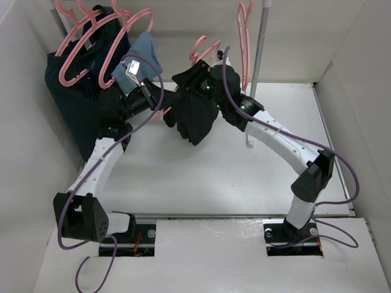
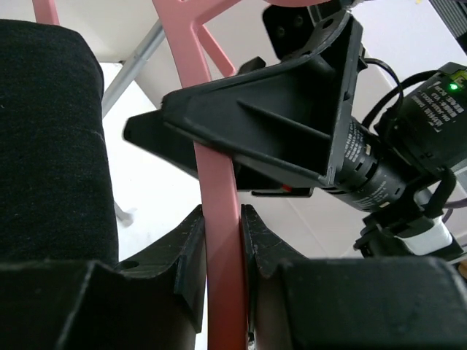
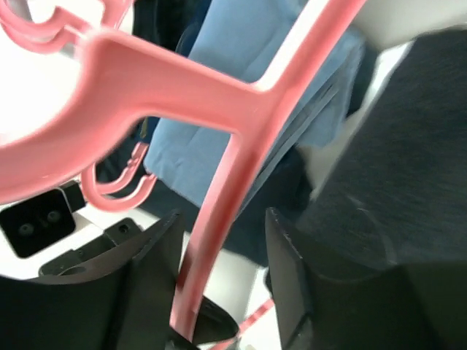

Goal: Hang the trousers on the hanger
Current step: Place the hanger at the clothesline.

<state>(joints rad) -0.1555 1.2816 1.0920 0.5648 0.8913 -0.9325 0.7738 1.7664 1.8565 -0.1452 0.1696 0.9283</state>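
The black trousers (image 1: 194, 119) hang bunched between the two wrists over the pink hanger (image 2: 217, 182), whose bar the left gripper (image 2: 222, 215) pinches tight, while the right gripper (image 3: 222, 219) straddles a pink strut, fingers apart.

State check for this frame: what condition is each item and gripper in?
left gripper: shut on the hanger.
right gripper: open, hanger bar loose between its fingers.
hanger: held in the air.
trousers: bunched, hanging in the air between the grippers.
navy garment: hung up, far left.
light-blue cloth: hung up beside it.
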